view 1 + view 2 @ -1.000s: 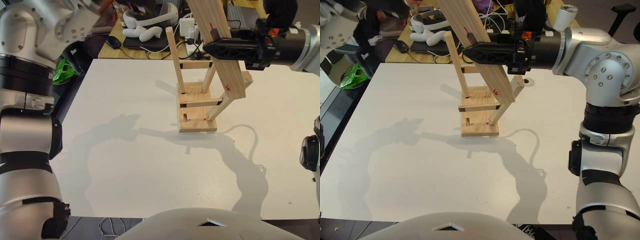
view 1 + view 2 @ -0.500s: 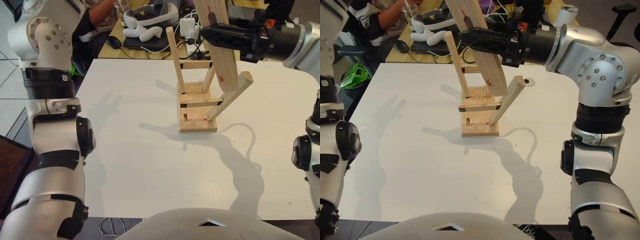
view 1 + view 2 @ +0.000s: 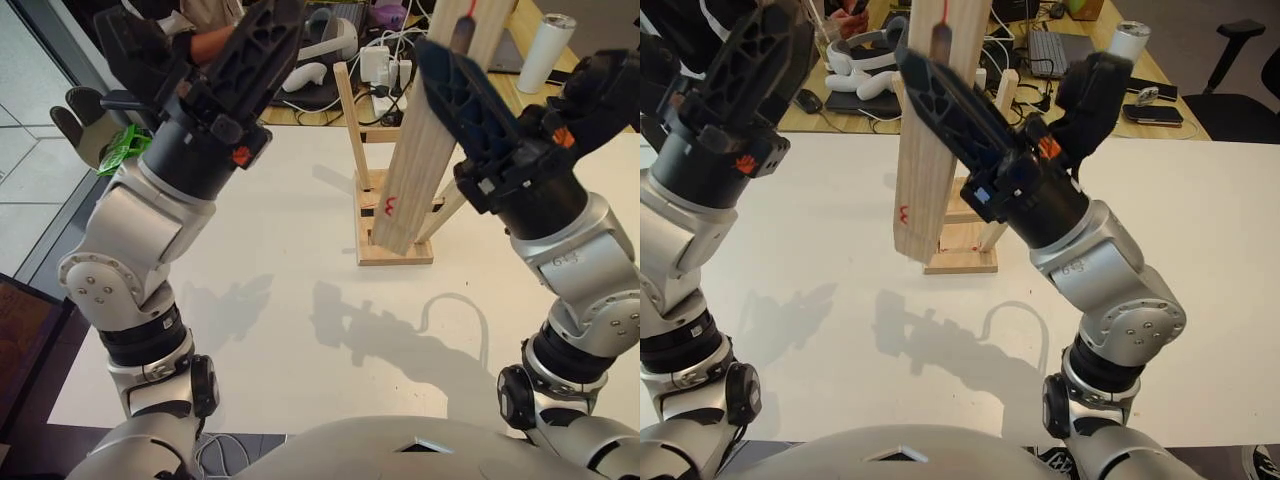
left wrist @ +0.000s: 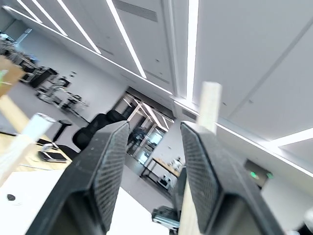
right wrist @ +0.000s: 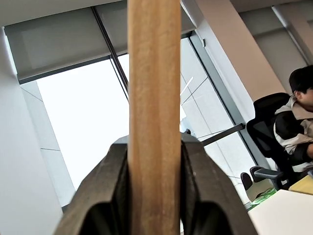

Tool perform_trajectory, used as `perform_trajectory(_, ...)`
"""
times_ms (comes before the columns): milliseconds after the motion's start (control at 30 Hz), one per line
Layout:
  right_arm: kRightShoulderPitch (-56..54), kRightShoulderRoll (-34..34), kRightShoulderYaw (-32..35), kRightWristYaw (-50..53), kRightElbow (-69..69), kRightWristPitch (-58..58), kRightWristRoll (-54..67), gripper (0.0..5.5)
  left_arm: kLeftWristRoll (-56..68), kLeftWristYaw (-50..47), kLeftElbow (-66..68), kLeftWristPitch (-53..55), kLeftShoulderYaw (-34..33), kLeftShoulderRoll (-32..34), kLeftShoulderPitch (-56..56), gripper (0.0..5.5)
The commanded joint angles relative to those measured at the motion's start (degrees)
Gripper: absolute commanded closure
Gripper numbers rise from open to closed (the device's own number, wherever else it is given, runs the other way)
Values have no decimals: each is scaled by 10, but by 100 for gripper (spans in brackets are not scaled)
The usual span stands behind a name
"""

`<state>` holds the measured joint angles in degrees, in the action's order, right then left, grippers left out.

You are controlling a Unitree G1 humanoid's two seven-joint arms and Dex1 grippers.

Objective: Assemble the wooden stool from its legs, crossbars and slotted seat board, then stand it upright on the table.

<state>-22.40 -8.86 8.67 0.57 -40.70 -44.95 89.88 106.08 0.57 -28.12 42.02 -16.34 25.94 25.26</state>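
Observation:
My right gripper is shut on a long wooden board, held nearly upright. The board's lower end, with a red mark, hangs in front of the half-built stool. That stool stands upside down at the table's far middle. Its slotted seat board lies flat, with legs rising from it and crossbars between them. In the right wrist view both pads press the board. My left gripper is raised high at the left, open, with nothing between its fingers.
The white table has free room in front of and beside the stool. Behind it, a wooden desk carries a headset, cables, a keyboard and a white tumbler. A green bag lies off the table's left edge.
My right arm has swung the board from a slant over the stool to nearly upright, closer to me. My left gripper has come down into view at the upper left.

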Motion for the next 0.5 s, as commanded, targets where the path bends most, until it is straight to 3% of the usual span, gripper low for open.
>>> perform_trajectory(33, 29, -66, -28, -37, -1, -20, 61, 450, -36, 97, 15, 52, 33, 54, 30, 357)
perform_trajectory(233, 34, -190, -17, -149, 37, -51, 64, 450, -64, 211, 48, 88, 42, 107, 81, 357)
perform_trajectory(500, 24, -251, -34, -221, 52, -51, 34, 450, -56, 214, 43, 89, 63, 108, 98, 357)
